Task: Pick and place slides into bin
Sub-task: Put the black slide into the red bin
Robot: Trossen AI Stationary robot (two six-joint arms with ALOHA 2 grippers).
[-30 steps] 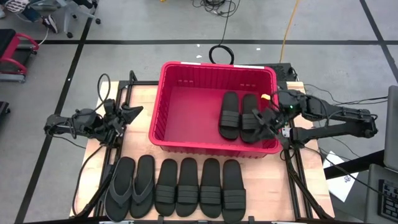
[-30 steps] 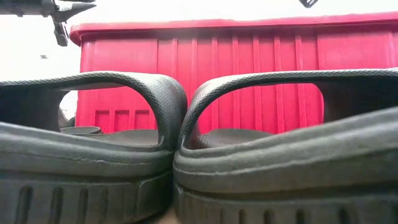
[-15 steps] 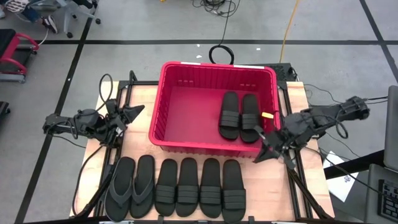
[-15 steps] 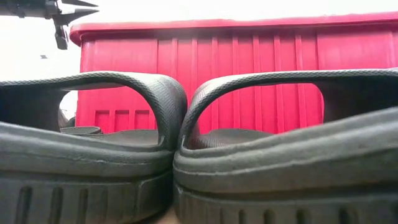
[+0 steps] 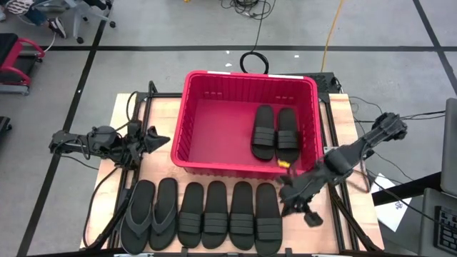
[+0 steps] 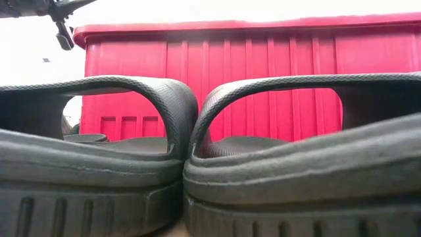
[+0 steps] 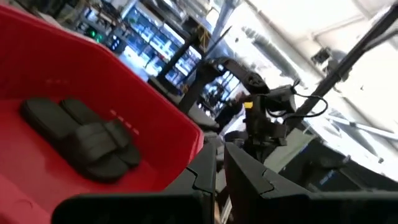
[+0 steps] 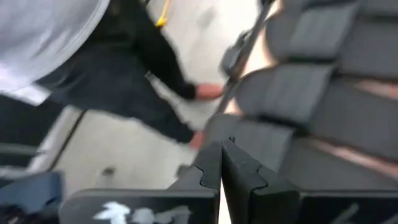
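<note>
Now right gripper (image 5: 288, 194) — beside slides (image 5: 230, 215)

Even overhead light, washed-out glare behind the bin (image 6: 250, 66), right wrist view motion-blurred.

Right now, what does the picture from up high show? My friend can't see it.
A red bin on a wooden table holds two black slides, and six more sandals lie in a row in front of it. The right end effector, shut and empty, is over the row's right end; the left end effector waits left of the bin.
</note>
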